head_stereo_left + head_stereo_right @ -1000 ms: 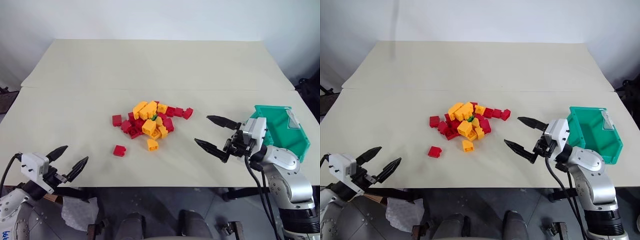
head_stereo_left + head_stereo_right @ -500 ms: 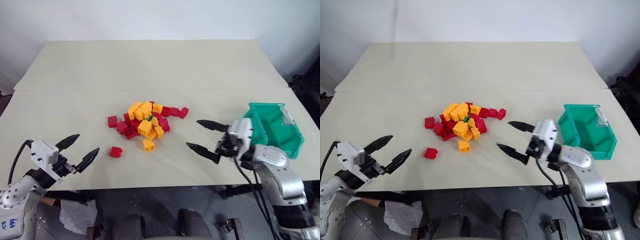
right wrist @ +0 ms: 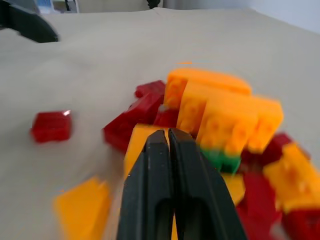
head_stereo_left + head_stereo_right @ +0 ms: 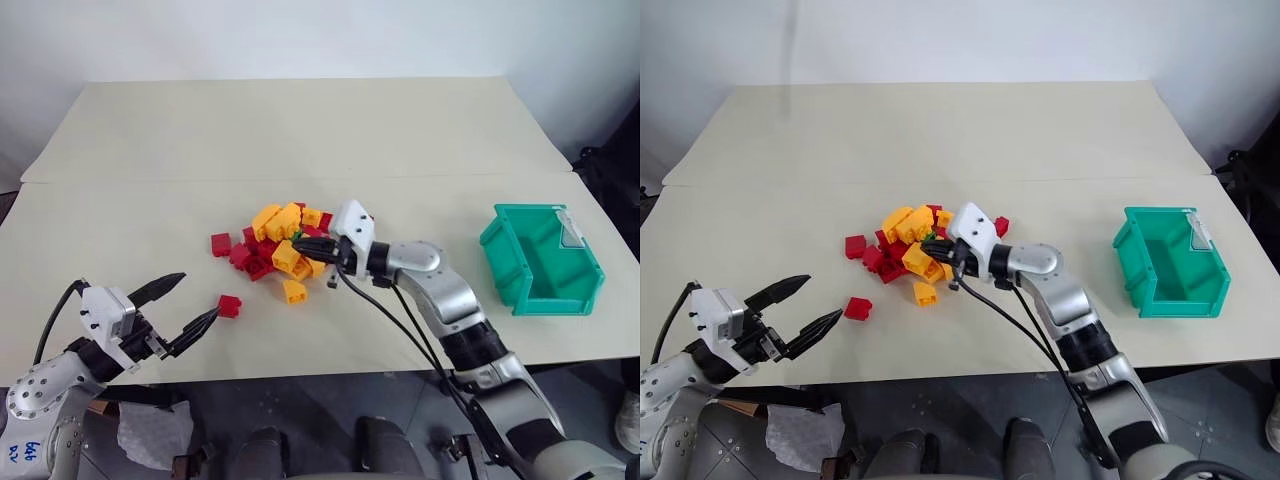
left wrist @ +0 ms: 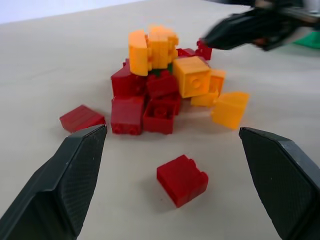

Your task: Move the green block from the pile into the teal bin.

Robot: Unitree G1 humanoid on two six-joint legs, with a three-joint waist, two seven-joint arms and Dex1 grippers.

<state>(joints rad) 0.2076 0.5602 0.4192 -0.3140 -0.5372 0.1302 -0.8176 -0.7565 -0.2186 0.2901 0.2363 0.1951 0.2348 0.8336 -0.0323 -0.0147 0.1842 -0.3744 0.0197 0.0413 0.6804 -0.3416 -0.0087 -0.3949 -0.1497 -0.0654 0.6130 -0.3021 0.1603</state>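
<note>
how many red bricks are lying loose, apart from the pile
2. One red brick lies on the table near the left gripper. Another red brick sits just off the pile on its left. More may be hidden behind the right gripper.

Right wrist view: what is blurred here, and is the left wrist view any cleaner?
Right wrist view: the pile and green block smear, while the shut right tool stays crisp. Left wrist view: the lone red brick is sharp, the other arm's tool blurred.
</note>
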